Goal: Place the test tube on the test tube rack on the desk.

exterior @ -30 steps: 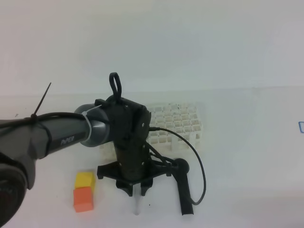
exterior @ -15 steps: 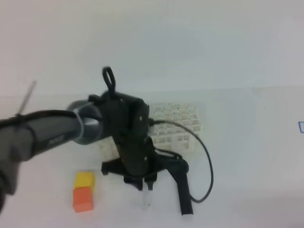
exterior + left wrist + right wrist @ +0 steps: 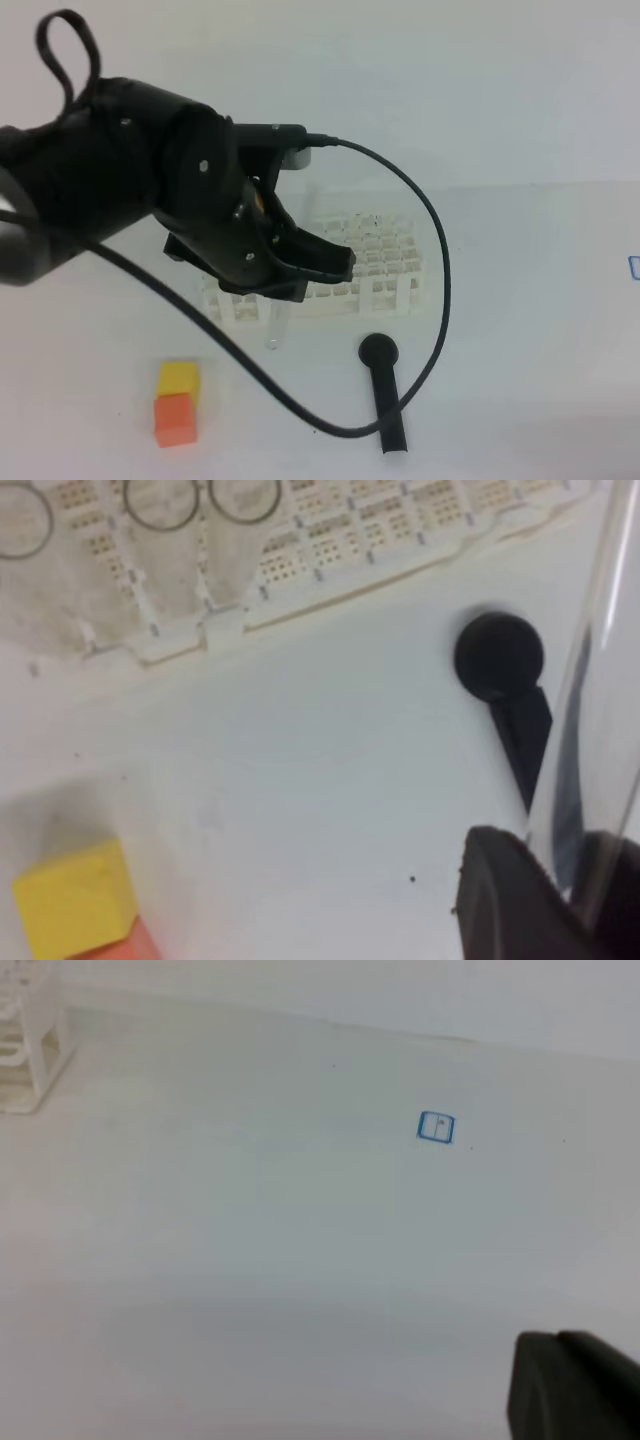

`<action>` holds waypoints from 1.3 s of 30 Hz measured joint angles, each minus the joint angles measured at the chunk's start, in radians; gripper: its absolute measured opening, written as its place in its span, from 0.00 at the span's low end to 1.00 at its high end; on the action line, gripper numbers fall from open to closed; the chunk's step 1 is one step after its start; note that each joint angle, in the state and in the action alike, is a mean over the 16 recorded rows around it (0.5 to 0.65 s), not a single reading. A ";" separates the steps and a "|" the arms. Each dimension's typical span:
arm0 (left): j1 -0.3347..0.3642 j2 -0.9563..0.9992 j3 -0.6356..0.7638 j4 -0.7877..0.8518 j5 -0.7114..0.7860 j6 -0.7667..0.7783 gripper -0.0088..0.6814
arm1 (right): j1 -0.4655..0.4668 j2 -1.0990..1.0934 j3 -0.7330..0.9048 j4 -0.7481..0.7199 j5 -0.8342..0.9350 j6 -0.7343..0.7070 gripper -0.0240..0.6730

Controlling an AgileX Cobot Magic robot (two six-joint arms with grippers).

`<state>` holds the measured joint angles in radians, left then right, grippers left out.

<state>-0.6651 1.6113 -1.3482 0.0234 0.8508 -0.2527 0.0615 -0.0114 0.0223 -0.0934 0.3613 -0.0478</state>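
Left gripper (image 3: 555,875) clenched on the tube (image 3: 277,325), which hangs near-upright, clear of the desk (image 3: 520,300), its round end low in front of the rack (image 3: 385,262); stick (image 3: 385,395) and cubes (image 3: 177,400) lie apart on the desk; right gripper (image 3: 575,1385) closed, idle; pick-up done; carrying over and lowering into a hole remain.

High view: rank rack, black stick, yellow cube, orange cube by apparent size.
1. Rack, largest, though the left gripper partly hides it.
2. Black stick.
3. Orange cube and yellow cube: too alike to rank; orange overlaps yellow's lower edge and sits nearer the camera.
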 joint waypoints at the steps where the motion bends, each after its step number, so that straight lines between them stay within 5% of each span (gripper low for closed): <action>1: 0.000 -0.015 0.008 -0.021 -0.009 0.033 0.05 | 0.000 0.000 0.000 0.000 0.000 0.000 0.03; 10: 0.000 -0.185 0.231 -0.346 -0.227 0.460 0.02 | 0.000 0.000 0.000 0.000 0.000 0.000 0.03; 19: 0.000 -0.430 0.609 -0.957 -0.452 1.155 0.01 | 0.000 0.000 0.000 0.000 0.000 0.000 0.03; 27: 0.000 -0.596 0.823 -1.528 -0.407 1.754 0.01 | 0.000 0.000 0.000 0.003 -0.005 0.001 0.03; 39: 0.000 -0.678 0.968 -1.813 -0.309 2.040 0.01 | 0.000 0.000 0.006 0.261 -0.207 0.080 0.03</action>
<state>-0.6651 0.9336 -0.3799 -1.7892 0.5414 1.7872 0.0615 -0.0114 0.0283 0.1675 0.1545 0.0320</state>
